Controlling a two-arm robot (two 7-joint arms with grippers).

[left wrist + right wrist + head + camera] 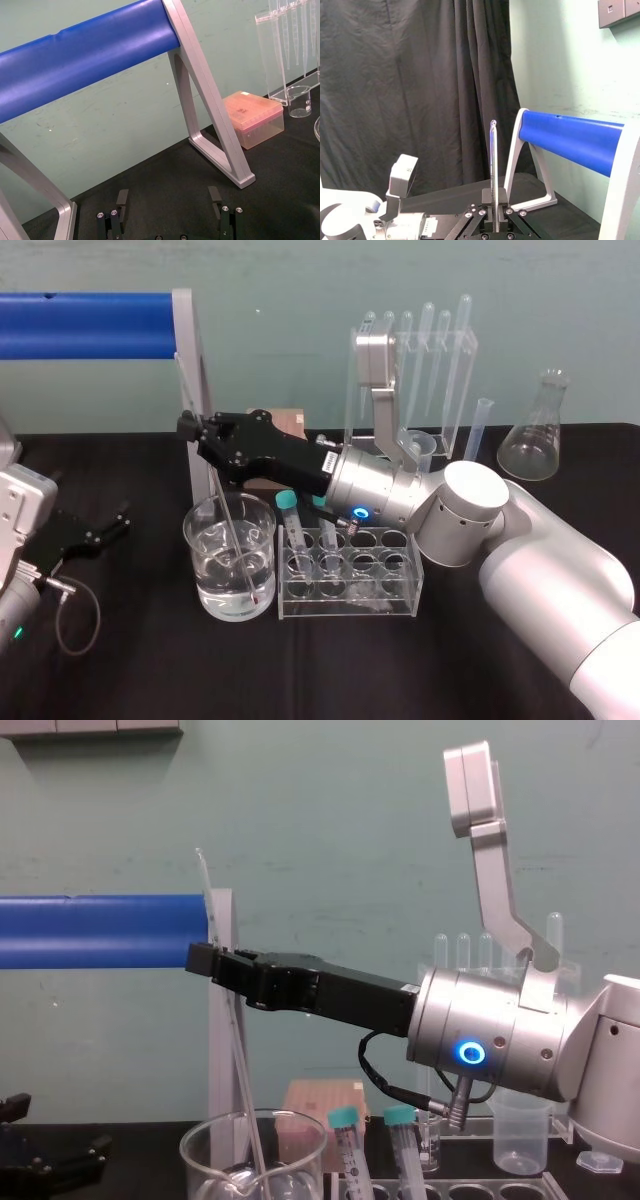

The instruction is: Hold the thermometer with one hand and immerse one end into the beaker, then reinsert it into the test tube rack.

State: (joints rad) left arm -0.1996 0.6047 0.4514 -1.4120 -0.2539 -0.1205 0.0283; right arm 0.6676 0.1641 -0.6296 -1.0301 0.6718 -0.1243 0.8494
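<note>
Thermometer [227, 512] dipped in our beaker [200, 540]
We clamp it tilted in the right gripper [189, 428]; left gripper [115, 522] lies parked, fingers apart.

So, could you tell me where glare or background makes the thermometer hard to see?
Head view: the thermometer nearly vanishes among highlights in the beaker. Chest view: it is faint against the wall. Right wrist view: clearest, bright against the dark curtain, in the right hand.
</note>
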